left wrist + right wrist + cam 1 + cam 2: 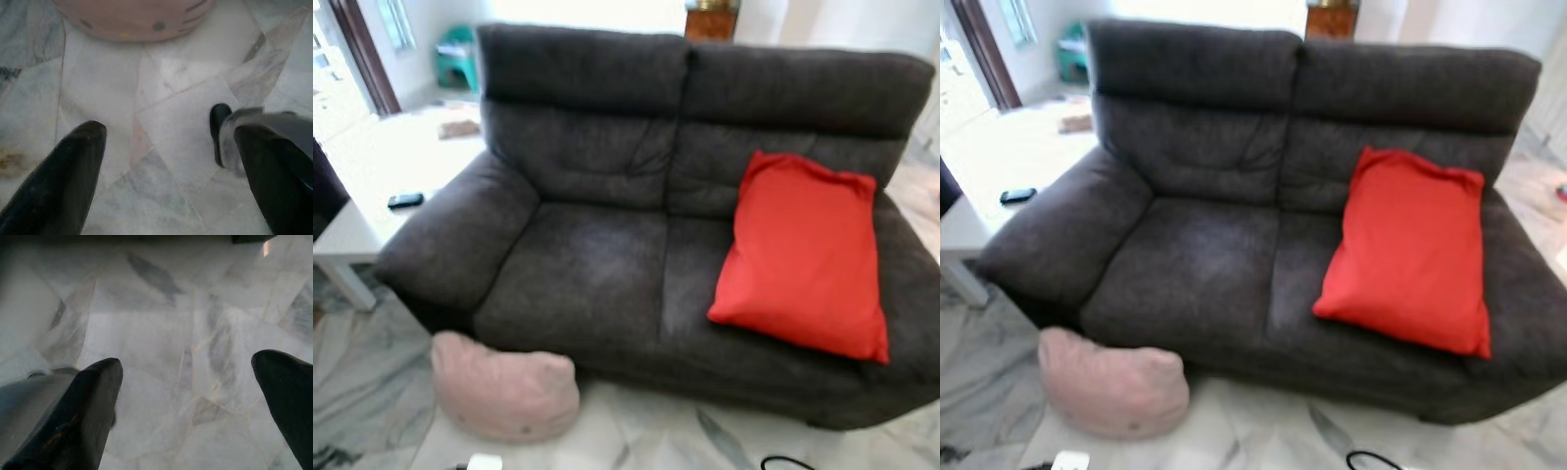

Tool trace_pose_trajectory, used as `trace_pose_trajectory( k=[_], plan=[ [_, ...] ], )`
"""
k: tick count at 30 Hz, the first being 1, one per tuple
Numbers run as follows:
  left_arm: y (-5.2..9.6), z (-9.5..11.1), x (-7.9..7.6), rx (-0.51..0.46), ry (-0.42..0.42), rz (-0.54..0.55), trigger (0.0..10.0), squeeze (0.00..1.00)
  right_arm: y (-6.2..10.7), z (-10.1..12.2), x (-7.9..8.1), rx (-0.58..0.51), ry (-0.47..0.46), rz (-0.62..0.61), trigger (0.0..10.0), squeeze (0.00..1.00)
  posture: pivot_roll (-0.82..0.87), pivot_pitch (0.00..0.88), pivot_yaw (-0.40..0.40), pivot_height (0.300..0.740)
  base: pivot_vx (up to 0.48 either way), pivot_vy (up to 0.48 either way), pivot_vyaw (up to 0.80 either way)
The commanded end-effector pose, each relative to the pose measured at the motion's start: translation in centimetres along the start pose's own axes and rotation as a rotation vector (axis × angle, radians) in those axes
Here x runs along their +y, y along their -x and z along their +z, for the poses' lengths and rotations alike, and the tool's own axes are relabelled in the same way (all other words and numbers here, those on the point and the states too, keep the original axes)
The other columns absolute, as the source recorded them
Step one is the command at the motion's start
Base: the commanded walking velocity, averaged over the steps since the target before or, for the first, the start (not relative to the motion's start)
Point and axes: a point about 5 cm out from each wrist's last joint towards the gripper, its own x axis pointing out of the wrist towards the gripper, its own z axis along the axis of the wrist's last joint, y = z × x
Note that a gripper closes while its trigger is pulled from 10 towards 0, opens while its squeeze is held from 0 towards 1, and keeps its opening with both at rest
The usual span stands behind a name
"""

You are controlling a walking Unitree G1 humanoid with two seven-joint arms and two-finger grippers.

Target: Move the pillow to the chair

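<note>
On the right-hand seat of a dark grey two-seat sofa (597, 264) a red pillow (803, 255) is propped, its upper edge leaned against the backrest and its lower corner brought close to the front of the cushion; it is presumably tilted so because it was set there loosely, and that slant leaves its face and side edges open to a grasp from the front. A pink cushion (504, 387) is seen on the marble floor (1263, 431) just beside the sofa's left front corner, touching or nearly touching the base; which of the two is meant by the task cannot be settled from the pictures, though the pink one is judged the likelier. No chair can be picked out with certainty; a white low table (382, 176) stands beside the left armrest, with a small dark object (405, 201) lying on it.

Both arms are hung low over the floor; the left gripper (171, 166) is spread wide and holds nothing, the pink cushion lying just ahead of its fingers; the right gripper (188, 391) is likewise spread wide and empty above bare marble. The task is judged not yet begun.

No brand, label or writing can be read; small dark marks and a yellow dot are seen on the pink cushion in the left wrist view, too blurred to be identified.
</note>
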Motion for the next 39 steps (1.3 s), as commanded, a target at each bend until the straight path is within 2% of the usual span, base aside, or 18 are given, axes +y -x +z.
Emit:
trace_pose_trajectory(
  k=[1,16,23,39],
  plan=[
    [0.26,-0.92,1.06,0.035,-0.016,0.025,10.0,0.00,-0.13,0.43,0.67,-0.015,0.010,0.019,10.0,0.00,-0.02,0.057,-0.011,0.740,0.000,0.337,0.49],
    [0.40,-1.41,1.36,0.053,-0.010,0.032,10.0,0.00,-0.11,0.24,0.56,-0.007,-0.056,0.000,10.0,0.00,-0.02,0.071,-0.014,0.740,0.000,0.337,0.00],
    [0.36,-1.26,1.27,0.047,-0.007,0.031,10.0,0.00,-0.12,0.30,0.50,-0.008,-0.053,-0.003,10.0,0.00,-0.02,0.073,-0.018,0.740,0.000,0.337,-0.57],
    [0.26,-0.90,1.13,0.031,0.000,0.034,10.0,0.00,-0.13,0.42,0.48,-0.016,-0.048,0.000,10.0,0.00,-0.02,0.081,-0.020,0.740,0.000,0.338,0.00]
  ],
)
